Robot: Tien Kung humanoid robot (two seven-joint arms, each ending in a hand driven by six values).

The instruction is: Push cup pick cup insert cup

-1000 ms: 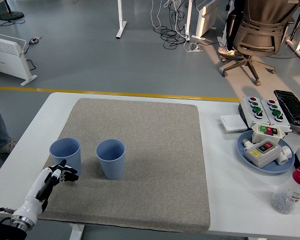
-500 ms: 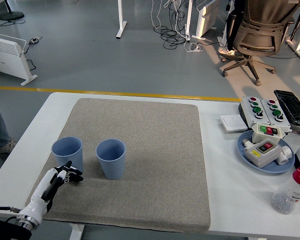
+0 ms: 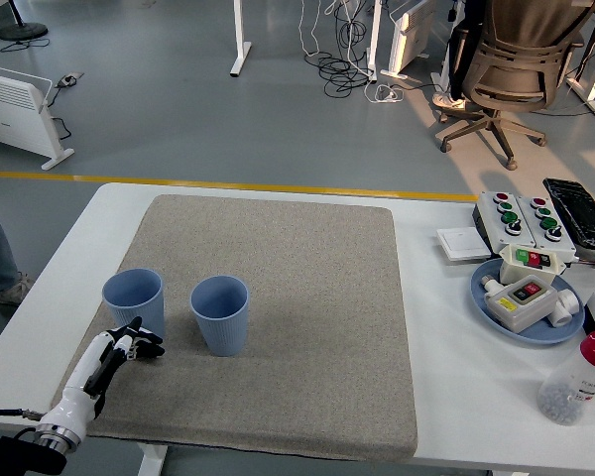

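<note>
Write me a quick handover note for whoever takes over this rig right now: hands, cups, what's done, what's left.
Left robot hand: low at the mat's near-left, fingers loosely extended, holding nothing, pushing against the near side of the left cup.
Right robot hand: not in view.
Cups: both blue, upright and empty on the grey mat; the right cup stands beside the left one with a gap between them.
Done: neither cup is picked up or nested.
Left: likely grasp one cup, lift it, and insert it into the other.
</note>
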